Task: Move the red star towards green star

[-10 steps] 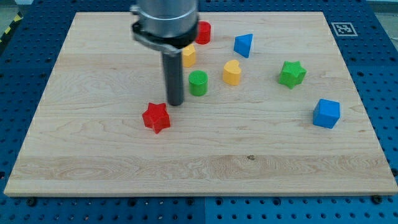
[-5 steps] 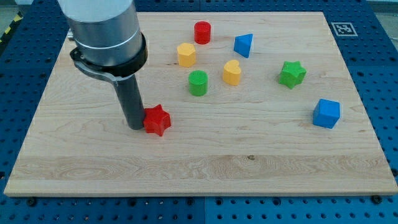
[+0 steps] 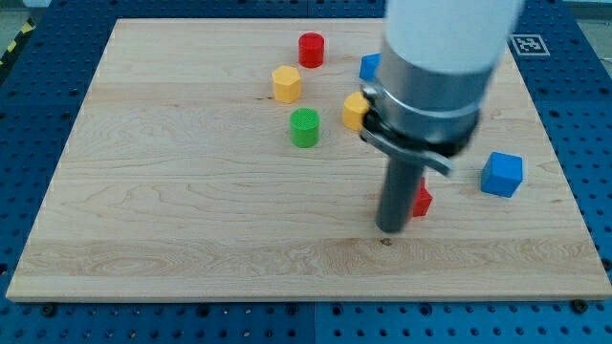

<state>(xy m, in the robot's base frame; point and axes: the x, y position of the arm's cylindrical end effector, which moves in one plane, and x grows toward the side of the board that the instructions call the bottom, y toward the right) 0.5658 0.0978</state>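
My tip rests on the wooden board at the lower middle-right. The red star lies just to the tip's right, touching the rod and mostly hidden behind it. The green star does not show; the arm's grey body covers the place where it stood. The red star is left of the blue cube.
A red cylinder, a yellow hexagon block, a green cylinder, a partly hidden yellow block and a partly hidden blue block stand at the upper middle. The board's edge runs along the bottom.
The rod swept from the left of the red star to the right and pushed the star far rightward, close to the blue cube. The arm now hides the green star.
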